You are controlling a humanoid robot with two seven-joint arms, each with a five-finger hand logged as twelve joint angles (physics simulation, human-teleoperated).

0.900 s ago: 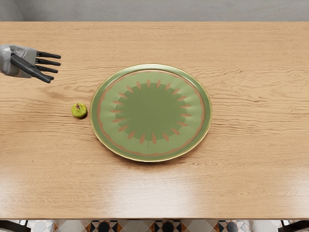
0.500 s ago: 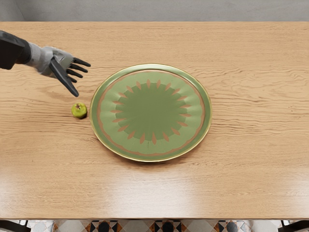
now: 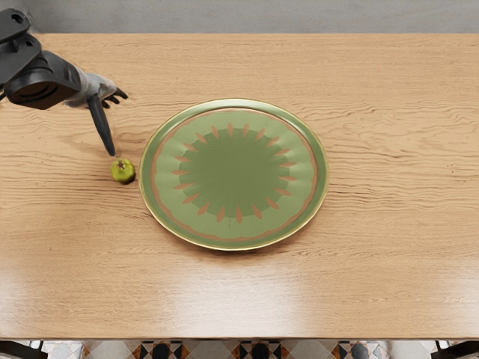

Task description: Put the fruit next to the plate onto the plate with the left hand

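A small green fruit (image 3: 123, 170) lies on the wooden table just left of the plate's rim. The round green plate (image 3: 303, 142) with a gold edge and orange petal pattern sits mid-table and holds nothing. My left hand (image 3: 105, 112) comes in from the upper left and hovers above and slightly behind the fruit. Its fingers are spread and hold nothing; the thumb (image 3: 101, 127) points down toward the fruit, its tip just above it. The right arm is out of view.
The wooden table (image 3: 374, 247) runs across the whole view, with its far edge along the top and its near edge at the bottom. Patterned floor shows below the near edge.
The left arm has swung in from the left edge toward the fruit and turned, so its thumb now points down over it. Fruit and plate have not moved.
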